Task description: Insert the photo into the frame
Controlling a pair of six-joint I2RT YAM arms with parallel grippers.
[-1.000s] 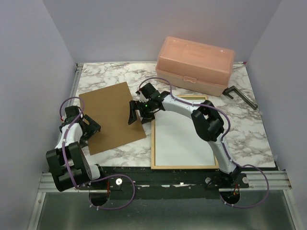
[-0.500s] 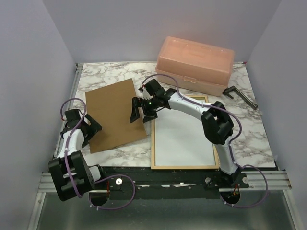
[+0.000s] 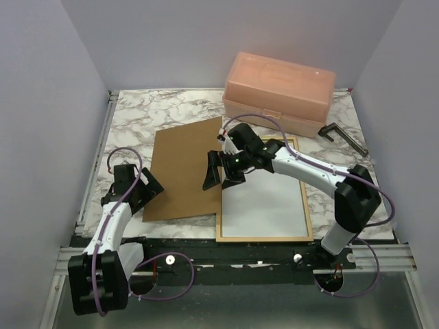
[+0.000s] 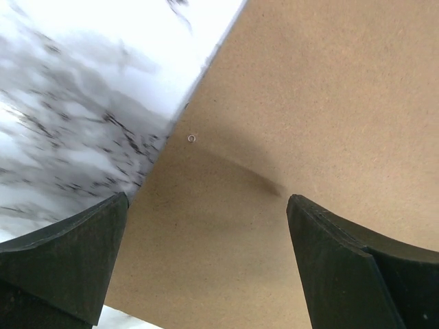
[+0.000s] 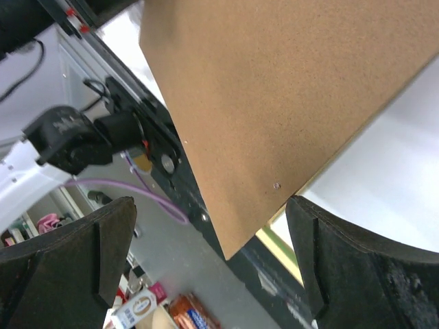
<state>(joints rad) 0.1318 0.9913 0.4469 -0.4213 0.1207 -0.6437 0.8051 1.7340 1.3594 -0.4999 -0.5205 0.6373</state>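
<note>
The frame [image 3: 264,238] lies front-down on the marble table, pale wood back up. The photo [image 3: 264,199] rests inside it, white reverse up. The brown hardboard backing panel [image 3: 182,171] is held tilted left of it, its right edge raised over the frame's left rail. My right gripper [image 3: 223,171] is open above that edge. In its wrist view [image 5: 212,260] the panel's corner [image 5: 274,103], the white photo [image 5: 391,171] and a green strip of frame [image 5: 282,252] show. My left gripper [image 3: 145,189] is open at the panel's left edge, and its fingers [image 4: 62,260] straddle the panel [image 4: 288,137].
A peach plastic box [image 3: 278,92] stands at the back right. A dark metal handle-like tool [image 3: 343,137] lies right of it. The table's near edge with its black rail [image 3: 226,250] runs just below the frame. Marble table [image 3: 137,110] shows at the back left.
The backing panel has shifted right and now overlaps the frame's left rail. Both grippers moved right with it, the right arm stretching out over the frame.
</note>
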